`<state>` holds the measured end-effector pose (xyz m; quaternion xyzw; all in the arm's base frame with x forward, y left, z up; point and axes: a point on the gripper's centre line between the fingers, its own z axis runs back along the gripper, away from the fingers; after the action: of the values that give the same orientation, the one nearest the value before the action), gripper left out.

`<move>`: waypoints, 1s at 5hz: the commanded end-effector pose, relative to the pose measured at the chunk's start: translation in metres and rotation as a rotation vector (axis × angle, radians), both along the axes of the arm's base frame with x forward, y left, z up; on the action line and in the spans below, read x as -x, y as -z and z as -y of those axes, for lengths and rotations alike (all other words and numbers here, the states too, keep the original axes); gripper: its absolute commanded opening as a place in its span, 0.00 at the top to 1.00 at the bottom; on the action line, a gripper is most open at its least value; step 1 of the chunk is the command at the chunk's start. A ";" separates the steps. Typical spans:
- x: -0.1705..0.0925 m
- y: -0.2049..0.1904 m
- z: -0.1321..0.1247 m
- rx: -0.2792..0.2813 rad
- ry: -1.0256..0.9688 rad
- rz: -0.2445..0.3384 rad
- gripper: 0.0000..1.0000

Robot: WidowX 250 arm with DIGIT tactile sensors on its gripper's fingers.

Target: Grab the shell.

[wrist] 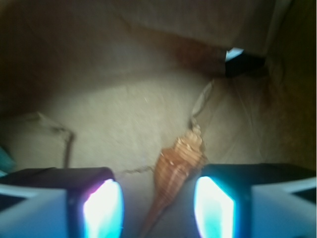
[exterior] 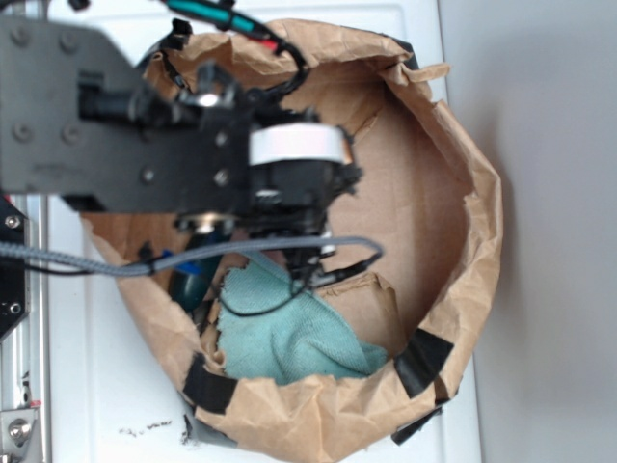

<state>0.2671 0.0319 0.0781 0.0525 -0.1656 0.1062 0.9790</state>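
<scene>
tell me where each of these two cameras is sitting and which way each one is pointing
Exterior: sits overhead, looking straight down into the brown paper enclosure with the teal cloth; the black arm covers the middle, its gripper hidden underneath.
Wrist: rides on the gripper, looking past its open fingers at the paper floor; the shell lies between the fingers.
Shared: the brown paper floor and walls; the shell shows only in the wrist view.

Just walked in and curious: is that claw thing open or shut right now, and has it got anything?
Gripper: open, holding nothing; the shell lies between its fingers, nearer the right one.
</scene>
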 end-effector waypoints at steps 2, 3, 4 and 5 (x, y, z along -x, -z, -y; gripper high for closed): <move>-0.018 0.030 -0.022 -0.154 0.022 0.059 0.00; -0.015 0.046 -0.017 -0.186 0.043 0.050 0.00; -0.014 0.051 -0.013 -0.207 0.047 0.062 0.00; -0.016 0.046 -0.013 -0.192 0.010 0.086 1.00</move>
<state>0.2828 0.0406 0.0251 0.1410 -0.2116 0.0967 0.9623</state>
